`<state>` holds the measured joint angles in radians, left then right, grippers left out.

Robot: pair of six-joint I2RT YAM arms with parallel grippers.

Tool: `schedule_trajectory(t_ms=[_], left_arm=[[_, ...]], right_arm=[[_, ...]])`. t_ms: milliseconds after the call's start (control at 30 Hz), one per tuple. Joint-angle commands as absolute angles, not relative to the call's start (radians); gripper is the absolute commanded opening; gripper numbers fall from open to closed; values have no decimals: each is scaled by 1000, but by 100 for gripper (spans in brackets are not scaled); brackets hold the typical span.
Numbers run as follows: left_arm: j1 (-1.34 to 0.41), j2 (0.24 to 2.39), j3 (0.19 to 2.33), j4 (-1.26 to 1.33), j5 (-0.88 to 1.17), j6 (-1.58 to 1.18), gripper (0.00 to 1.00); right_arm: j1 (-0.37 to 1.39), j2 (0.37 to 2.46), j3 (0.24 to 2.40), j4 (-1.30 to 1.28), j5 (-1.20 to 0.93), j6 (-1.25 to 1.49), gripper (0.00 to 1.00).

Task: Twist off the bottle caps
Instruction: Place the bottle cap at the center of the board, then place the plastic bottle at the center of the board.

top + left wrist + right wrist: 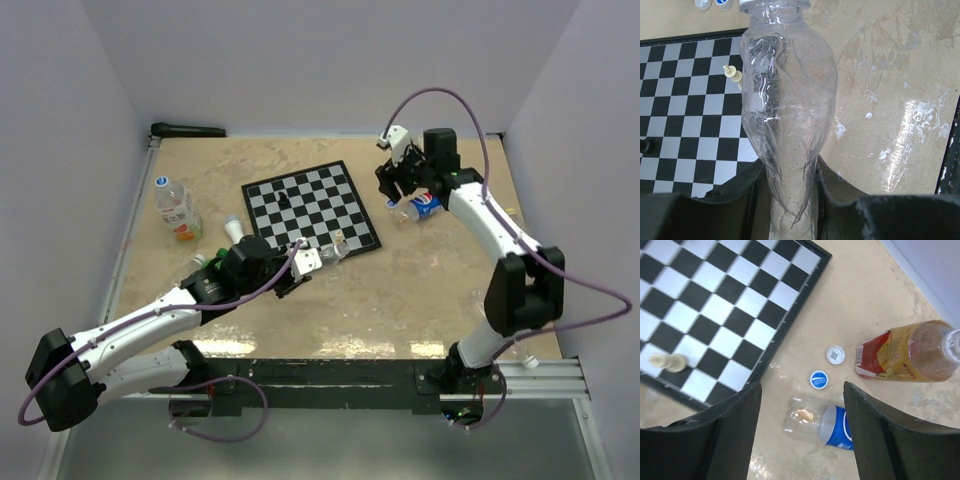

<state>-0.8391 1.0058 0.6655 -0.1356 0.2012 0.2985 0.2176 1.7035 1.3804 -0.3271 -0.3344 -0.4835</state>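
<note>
Beige table (pixel 400 300): left gripper (pixel 790 170) clamps the clear bottle (pixel 787 100) by its base, presumably bracing it for twisting. Right gripper (pixel 802 390) hovers, jaws spread, empty, over blue cap (pixel 818 379) and white cap (pixel 835 354), both loose beside the blue-label bottle (pixel 832 426).

No legible text, blurred print on blue cap (pixel 818 379), square code on white cap (pixel 835 354), red label (pixel 875 360) unreadable

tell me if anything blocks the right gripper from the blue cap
Nothing visible. The blue cap lies bare below the open right gripper; the white cap and a bottle lie beside it, not over it.
</note>
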Motion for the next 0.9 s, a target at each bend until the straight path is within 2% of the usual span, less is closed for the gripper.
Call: schedule_trajectory(t_ms=[0,100,133,233,333,433,600,867], left_arm=[[-839,1006,673,-91,222,288,0],[-839,1002,676,-83,241,279,0],[-841,1000,676,-78,248,276,0],[-841,986,673,-55,278,261,0],[-839,971,669,-29,311,241,0],[-839,959,669,-15,336,229,0],[-836,950,661,58,386,198,0],[-830,968,658,113,446,173,0]], right_arm=[[224,1498,1318,-422,-550,-596,74],[222,1393,1302,-535,-739,-717,95],[222,1367,1302,-595,-809,-776,98],[224,1313,1316,-817,-1055,-1025,98],[238,1276,1319,-949,-1172,-1121,98],[305,1259,1325,-1026,-1158,-1173,98],[406,1229,1309,-983,-1127,-1114,98],[471,1252,1365,-1035,-1196,-1114,97]])
